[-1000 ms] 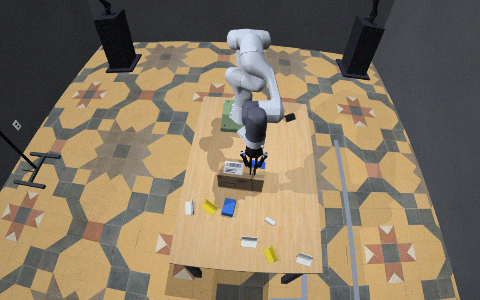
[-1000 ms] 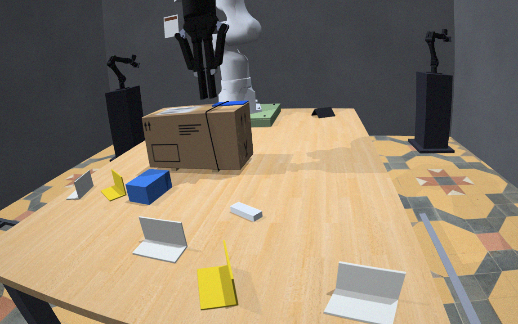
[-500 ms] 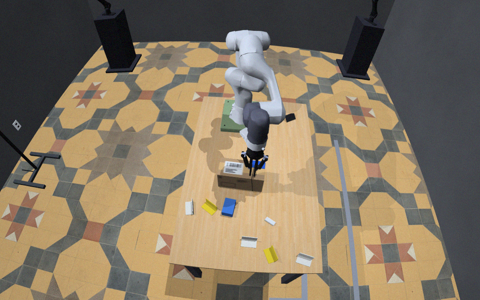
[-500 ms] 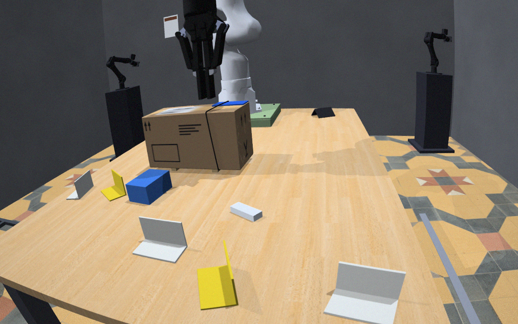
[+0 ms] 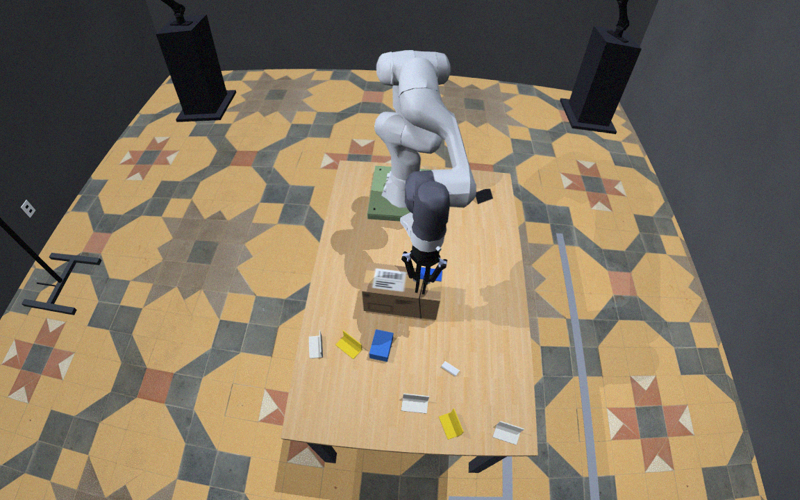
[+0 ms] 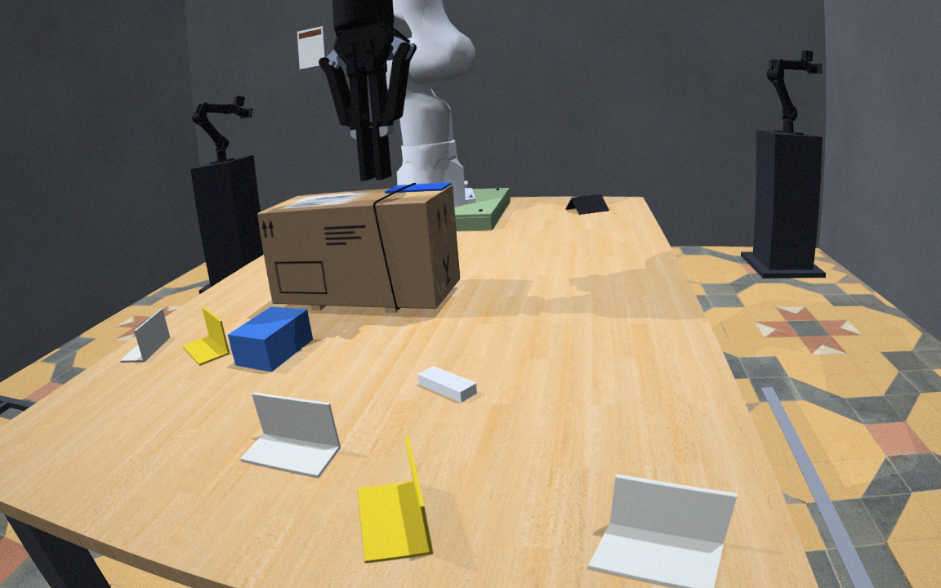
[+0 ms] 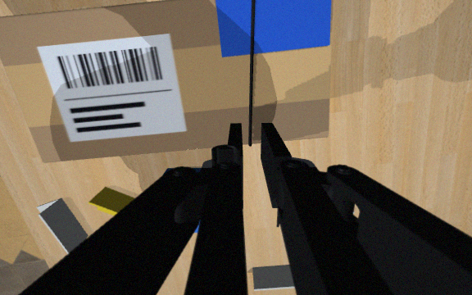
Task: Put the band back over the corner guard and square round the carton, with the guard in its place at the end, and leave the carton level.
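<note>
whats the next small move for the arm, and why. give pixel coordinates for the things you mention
Probably ease the black pincer (image 5: 421,292) (image 6: 375,177) (image 7: 251,141) straight down around the thin black band (image 5: 420,307) (image 6: 385,251) (image 7: 251,82): its fingers stand slightly apart above the brown cardboard carton (image 5: 400,305) (image 6: 342,281) (image 7: 203,82), and the wrist view lines the band up with their gap.

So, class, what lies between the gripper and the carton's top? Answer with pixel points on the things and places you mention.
Nothing but air: the exterior view shows a narrow strip of dark wall between the tips of the gripper (image 5: 420,292) (image 6: 375,177) (image 7: 251,124) and the carton (image 5: 400,303) (image 6: 357,278) (image 7: 207,82).
</note>
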### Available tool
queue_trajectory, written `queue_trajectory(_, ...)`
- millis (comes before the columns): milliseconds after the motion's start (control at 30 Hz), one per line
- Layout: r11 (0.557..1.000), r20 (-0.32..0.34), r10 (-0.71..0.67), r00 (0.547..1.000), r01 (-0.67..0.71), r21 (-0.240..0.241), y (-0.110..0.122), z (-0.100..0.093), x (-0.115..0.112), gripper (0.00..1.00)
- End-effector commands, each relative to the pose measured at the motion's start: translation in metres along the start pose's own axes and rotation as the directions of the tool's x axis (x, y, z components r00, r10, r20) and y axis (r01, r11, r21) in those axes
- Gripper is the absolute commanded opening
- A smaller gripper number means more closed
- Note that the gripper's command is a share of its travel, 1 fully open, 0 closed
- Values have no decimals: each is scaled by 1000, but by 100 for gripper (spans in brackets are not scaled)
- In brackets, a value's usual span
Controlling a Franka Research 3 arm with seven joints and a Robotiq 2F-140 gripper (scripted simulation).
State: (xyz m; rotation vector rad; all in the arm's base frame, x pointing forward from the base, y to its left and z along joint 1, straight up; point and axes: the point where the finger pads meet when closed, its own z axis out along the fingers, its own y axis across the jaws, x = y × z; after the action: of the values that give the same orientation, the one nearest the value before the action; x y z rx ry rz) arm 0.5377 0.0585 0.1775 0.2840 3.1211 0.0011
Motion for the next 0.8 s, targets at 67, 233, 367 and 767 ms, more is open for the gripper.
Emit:
queue_trajectory(67, 1000, -2, 10, 1000, -10, 2, 1, 0, 0, 18)
queue_trajectory(233, 1000, -2, 10, 1000, -10, 2, 1, 0, 0, 18)
queue_trajectory(367, 1000, -2, 10, 1000, -10, 2, 1, 1, 0, 18)
queue_trajectory(767, 1000, -2, 10, 1000, -10, 2, 1, 5, 0, 18)
